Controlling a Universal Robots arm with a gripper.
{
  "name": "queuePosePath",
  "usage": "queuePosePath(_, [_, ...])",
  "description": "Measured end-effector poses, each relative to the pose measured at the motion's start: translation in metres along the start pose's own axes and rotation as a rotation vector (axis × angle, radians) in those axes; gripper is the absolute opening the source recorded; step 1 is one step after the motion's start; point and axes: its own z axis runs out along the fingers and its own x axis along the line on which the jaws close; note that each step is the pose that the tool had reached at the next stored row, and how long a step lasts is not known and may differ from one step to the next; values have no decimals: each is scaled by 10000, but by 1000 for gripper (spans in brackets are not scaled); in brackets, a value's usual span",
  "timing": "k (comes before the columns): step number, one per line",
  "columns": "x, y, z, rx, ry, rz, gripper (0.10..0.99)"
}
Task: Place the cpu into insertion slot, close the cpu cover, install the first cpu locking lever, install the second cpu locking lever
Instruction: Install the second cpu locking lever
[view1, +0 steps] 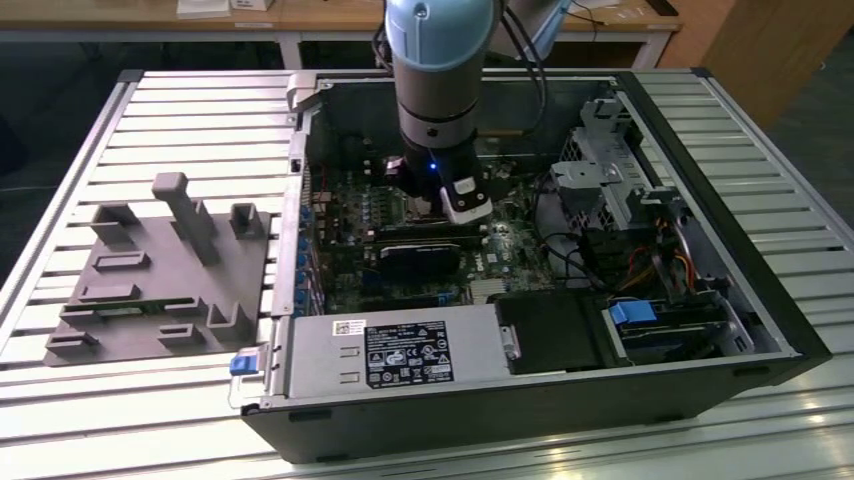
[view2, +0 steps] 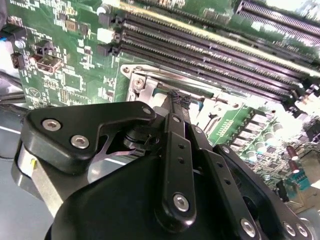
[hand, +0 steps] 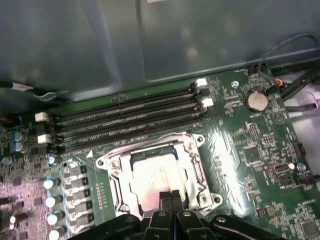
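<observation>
**Chip seated in socket, cover down, gripper pinched shut just above it**

The cpu (hand: 157, 175) lies flat in the insertion slot (hand: 196, 172): dull silver top showing through the window of the cpu cover (hand: 152, 152), which looks folded down around it. In the first wrist view the socket sits at 6 o'clock from the long memory slots (hand: 125, 117), with the coin battery (hand: 256, 101) out toward 2 o'clock.

Handling, my guess: chip is light, stiff, smooth metal lid, slippery; fragile underneath, and the pin field is worse. Take it by two opposite edges only, never press the middle. Cover is thin sheet metal, springy, likely to bend if pushed off-square.

The gripper (hand: 170, 195) has its two black fingers (hand: 165, 199) pressed together, nothing seen between them, tips right at the chip's near edge. Touching or just hovering, can't tell. In the exterior view the arm (view1: 441, 90) hangs straight down into the open computer case (view1: 787, 300), at 12 o'clock from the power supply (view1: 400, 350); a grey fixture block (view1: 154, 275) sits on the slatted table (view1: 67, 410) at 9 o'clock.

Hidden: the socket's near edge is behind the fingers, and whether either locking lever is latched is unreadable. In the second wrist view the gripper body covers most of the socket.
</observation>
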Motion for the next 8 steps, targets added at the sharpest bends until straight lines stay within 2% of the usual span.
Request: queuePosePath(8, [34,124,30,283,-68,-30,102])
